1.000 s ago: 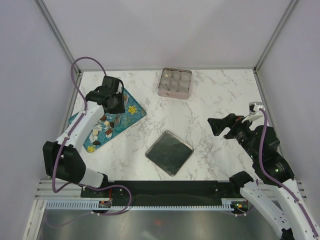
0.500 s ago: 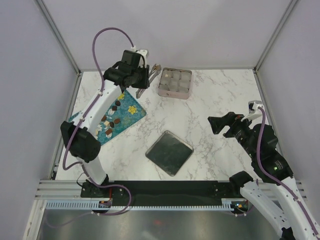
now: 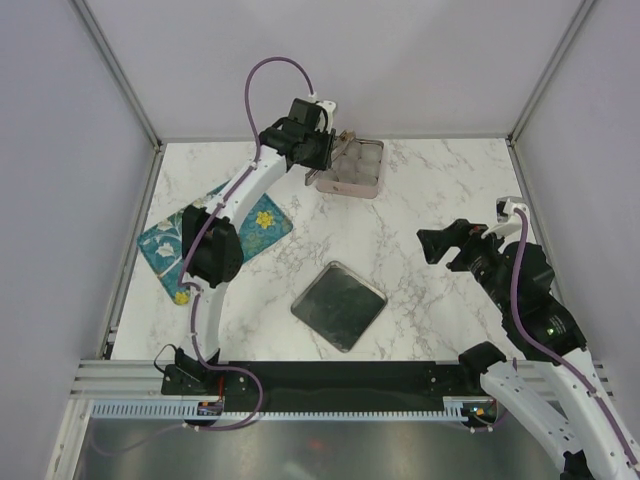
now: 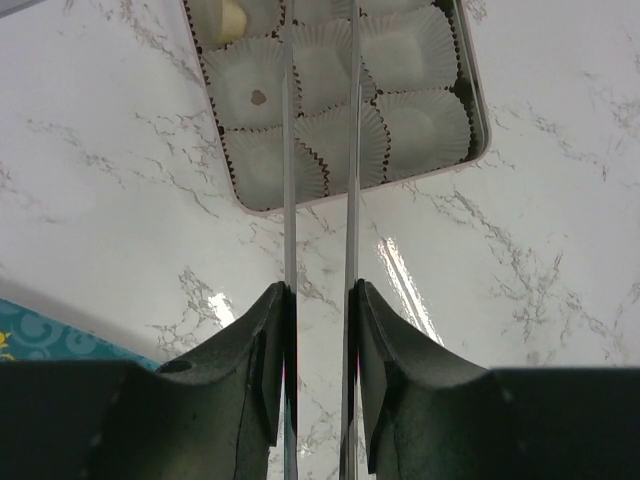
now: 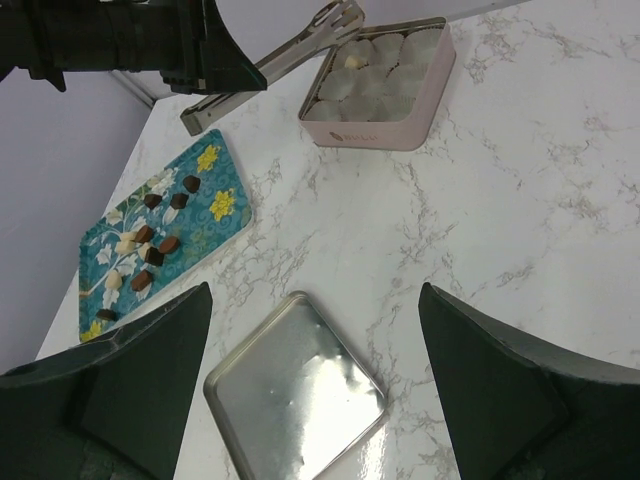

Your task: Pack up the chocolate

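Several small dark brown, reddish and whitish chocolates [image 5: 150, 250] lie on a teal flowered tray [image 5: 205, 205]; in the top view the left arm covers most of the tray [image 3: 165, 245]. My left gripper [image 3: 318, 152] [image 4: 320, 290] is shut on metal tongs [image 4: 290, 150] [image 5: 270, 65], whose blades reach over the pink square tin [image 3: 350, 182] [image 4: 400, 182] [image 5: 385, 130] of pale paper cups. One whitish piece [image 5: 350, 60] [image 4: 232, 15] lies in a cup. The tong tips are out of the left wrist view. My right gripper [image 3: 440, 245] [image 5: 315, 290] is open and empty, above the table at right.
The tin's silver lid [image 3: 338, 305] [image 5: 295, 395] lies flat on the marble near the front centre, to the left of my right gripper. The left arm stretches from the near left edge across the tray to the tin. White walls enclose the table.
My left arm has swung from over the teal tray to the far centre, carrying the tongs over the tin. The right arm has barely moved.
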You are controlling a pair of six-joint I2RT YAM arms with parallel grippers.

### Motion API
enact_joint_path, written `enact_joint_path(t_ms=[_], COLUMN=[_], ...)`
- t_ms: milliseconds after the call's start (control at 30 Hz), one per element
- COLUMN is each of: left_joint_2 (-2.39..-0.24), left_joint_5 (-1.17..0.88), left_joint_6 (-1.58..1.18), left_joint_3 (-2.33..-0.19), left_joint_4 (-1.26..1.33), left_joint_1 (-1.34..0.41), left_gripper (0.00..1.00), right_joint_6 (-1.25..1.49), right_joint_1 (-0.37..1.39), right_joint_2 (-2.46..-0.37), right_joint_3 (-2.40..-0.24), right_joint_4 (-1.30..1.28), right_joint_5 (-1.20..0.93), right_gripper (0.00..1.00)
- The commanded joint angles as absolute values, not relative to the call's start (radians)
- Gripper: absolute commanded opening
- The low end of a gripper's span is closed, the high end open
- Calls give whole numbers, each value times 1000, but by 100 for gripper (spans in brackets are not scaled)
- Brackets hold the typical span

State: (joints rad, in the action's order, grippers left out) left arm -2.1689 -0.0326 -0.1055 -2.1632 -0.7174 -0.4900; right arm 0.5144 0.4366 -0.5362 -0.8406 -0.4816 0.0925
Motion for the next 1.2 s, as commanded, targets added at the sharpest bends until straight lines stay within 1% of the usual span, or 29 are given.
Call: enact_joint_path(t_ms=[0, 333, 633, 833, 967, 1167], left_joint_2=[-2203, -2299, -2332, -2333, -2327, -2322], left_joint_5=[-46, -15, 14, 41, 34, 38], left_joint_6=[-49, -28, -14, -2, -2, -2], left_joint_3=[-2218, -2224, -2227, -2227, -2227, -2221], left_joint_4=[-604, -514, -485, -483, -482, -485], left_joint_1=[-503, -511, -512, -514, -512, -515], left_gripper=[33, 35, 36, 39, 44, 46], right_joint_6=[485, 476, 472, 460, 459, 457], right_joint_1=[442, 442, 442, 442, 442, 442], right_joint_2=[-545, -551, -548, -545, -541, -545], right_joint_3=[-890, -910, -904, -908, -907, -902], right_joint_4=[-480, -492, -497, -503, -505, -505], right_joint_5=[126, 136, 146, 158, 161, 163], right_gripper=[93, 93, 93, 93, 93, 93])
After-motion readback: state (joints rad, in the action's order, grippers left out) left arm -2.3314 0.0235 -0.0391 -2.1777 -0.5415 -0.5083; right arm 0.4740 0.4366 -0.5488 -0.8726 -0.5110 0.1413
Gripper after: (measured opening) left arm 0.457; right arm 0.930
